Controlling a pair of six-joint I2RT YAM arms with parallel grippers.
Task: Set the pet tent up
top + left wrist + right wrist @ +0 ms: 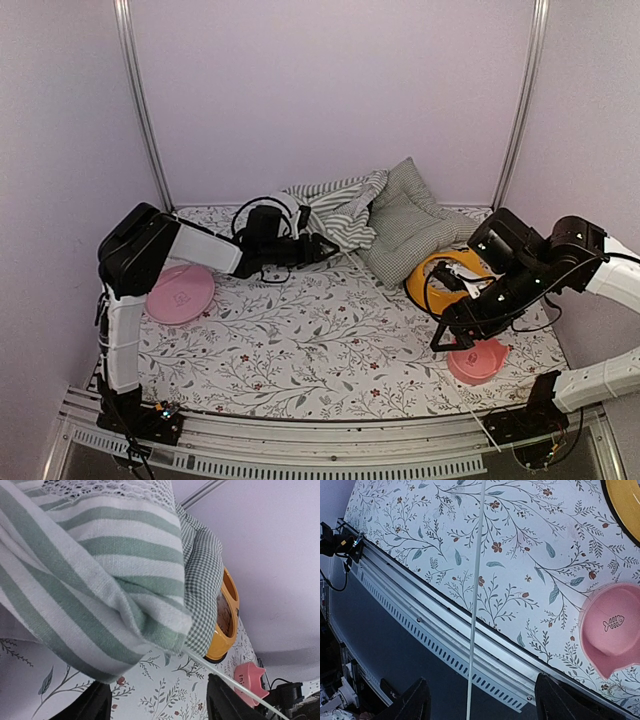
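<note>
Grey-green striped fabric pet tent [335, 215] lies crumpled at the far side, unraised; left gripper [160, 700] and right gripper [482, 700] stand open.

Bare floral cloth [330, 340] mid-table — pet tent [335, 210], cushion [405, 225] behind; pink bowl [478, 360] right; plate [180, 293] left
</note>
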